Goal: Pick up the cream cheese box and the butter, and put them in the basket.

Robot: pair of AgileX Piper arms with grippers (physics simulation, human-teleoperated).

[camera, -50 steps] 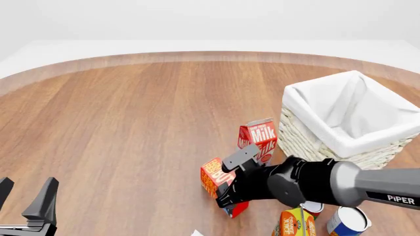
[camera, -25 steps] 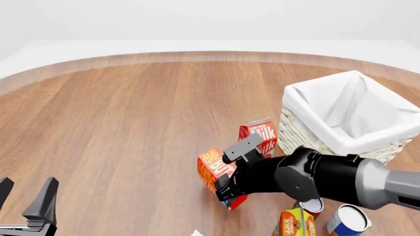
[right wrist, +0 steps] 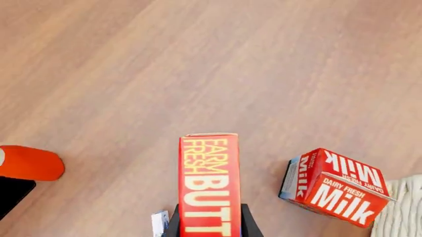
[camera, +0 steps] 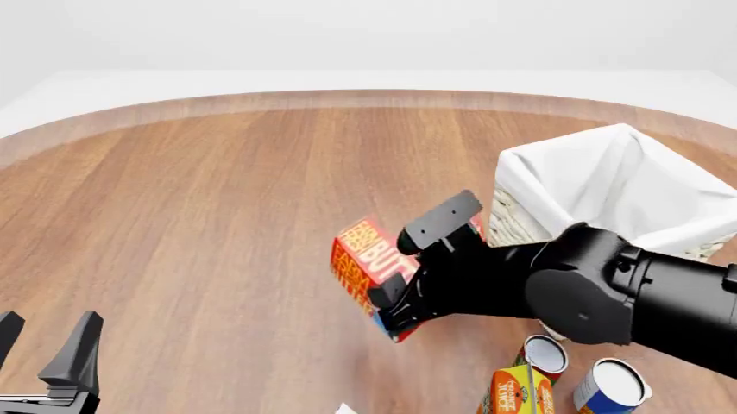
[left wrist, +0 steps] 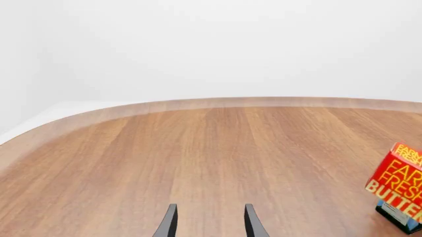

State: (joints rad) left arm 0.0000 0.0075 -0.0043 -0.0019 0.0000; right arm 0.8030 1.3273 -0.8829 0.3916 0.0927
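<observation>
The butter, an orange-and-red carton, hangs tilted above the table in my right gripper, which is shut on its lower end. In the right wrist view the butter stands between the two fingers. It also shows in the left wrist view. The basket, woven with a white liner, stands to the right of the butter, behind my right arm. My left gripper is open and empty at the front left, with bare table ahead of its fingers. I cannot make out the cream cheese box.
A red-and-white Milk carton stands to the right of the butter next to the basket's wall. Two open cans and an orange-yellow carton stand at the front right. A small white object lies at the front edge.
My right gripper has lifted the butter off the table and carried it up and slightly left. The arm now hides the Milk carton in the front view. The left arm has not moved.
</observation>
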